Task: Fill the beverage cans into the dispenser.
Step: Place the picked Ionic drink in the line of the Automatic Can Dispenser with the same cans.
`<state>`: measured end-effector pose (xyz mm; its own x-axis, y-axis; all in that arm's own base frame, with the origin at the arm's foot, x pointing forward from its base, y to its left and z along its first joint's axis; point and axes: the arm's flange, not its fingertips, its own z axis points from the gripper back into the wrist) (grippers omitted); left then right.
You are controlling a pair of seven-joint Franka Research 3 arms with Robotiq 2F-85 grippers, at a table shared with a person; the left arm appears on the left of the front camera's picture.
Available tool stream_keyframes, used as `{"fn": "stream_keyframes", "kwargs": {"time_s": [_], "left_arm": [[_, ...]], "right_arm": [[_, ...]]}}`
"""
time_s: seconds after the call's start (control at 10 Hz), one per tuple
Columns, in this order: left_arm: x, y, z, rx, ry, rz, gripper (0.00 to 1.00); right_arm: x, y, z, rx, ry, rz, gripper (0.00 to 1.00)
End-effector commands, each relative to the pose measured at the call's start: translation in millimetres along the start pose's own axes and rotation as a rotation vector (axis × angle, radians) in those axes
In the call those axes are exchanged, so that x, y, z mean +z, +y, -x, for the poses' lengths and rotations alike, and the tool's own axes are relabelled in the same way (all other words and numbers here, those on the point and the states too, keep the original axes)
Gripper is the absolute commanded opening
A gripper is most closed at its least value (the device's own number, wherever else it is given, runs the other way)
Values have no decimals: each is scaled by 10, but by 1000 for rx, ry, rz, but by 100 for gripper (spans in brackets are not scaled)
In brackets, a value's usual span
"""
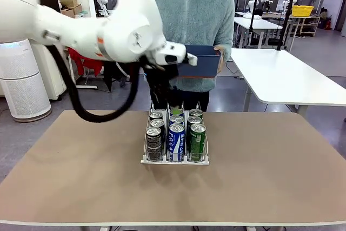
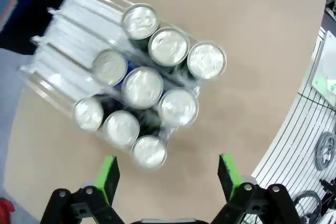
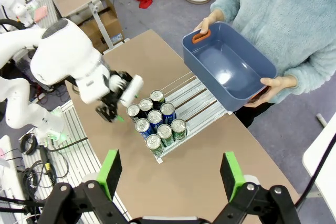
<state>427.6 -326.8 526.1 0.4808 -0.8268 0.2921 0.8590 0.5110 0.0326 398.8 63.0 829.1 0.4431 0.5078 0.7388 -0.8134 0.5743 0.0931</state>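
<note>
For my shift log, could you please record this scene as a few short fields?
dispenser: on the table, three lanes
beverage cans: nine, upright, three per lane, at one end
left gripper: open, empty, above the cans
right gripper: open, empty, high over the table
blue bin: empty, held in the person's hands

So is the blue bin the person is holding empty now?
Empty: the right wrist view looks straight into the blue bin in the person's hands and shows only its bare floor, no cans.
</note>
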Motion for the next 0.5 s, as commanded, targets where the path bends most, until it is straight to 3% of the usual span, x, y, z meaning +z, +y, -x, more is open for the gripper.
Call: {"fn": "stream_keyframes", "kwargs": {"time_s": [0.0,0.4], "left_arm": [[553,57,428,-9,-11,-44,100],[1708,99,714,21,-138,-118,100]], "right_arm": [[9,3,2,-1,6,-5,100],[9,3,2,-1,6,-5,100]]}}
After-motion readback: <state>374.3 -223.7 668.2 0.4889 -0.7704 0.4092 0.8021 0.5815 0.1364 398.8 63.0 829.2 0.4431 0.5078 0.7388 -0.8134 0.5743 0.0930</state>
